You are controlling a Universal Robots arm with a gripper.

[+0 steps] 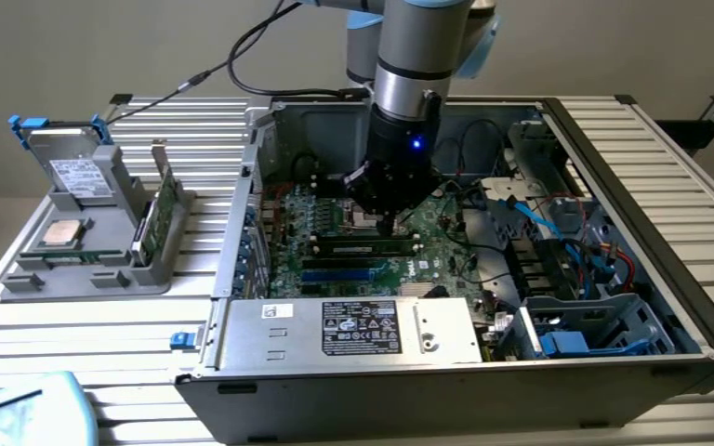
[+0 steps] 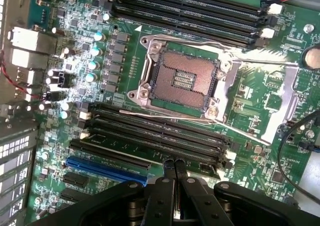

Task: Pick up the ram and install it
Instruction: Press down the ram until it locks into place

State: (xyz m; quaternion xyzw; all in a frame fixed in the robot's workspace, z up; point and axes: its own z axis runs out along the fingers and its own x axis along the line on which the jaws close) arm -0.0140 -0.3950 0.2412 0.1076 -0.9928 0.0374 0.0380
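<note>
— Where's the ram (image 1: 360, 248)?
— Lying along a slot on the motherboard (image 1: 332, 223), inside the open computer case (image 1: 654, 307), just beyond the power supply (image 1: 350, 327).
— And the gripper (image 1: 389, 223)?
— Right above the stick, its tip at the stick's top edge, jaws pressed together with nothing between them. The CPU socket (image 2: 182, 78) sits just beyond.

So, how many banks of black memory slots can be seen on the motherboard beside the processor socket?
2. One bank lies beyond the processor socket from the claw; the other bank lies between socket and claw, which may hide part of it.
</note>
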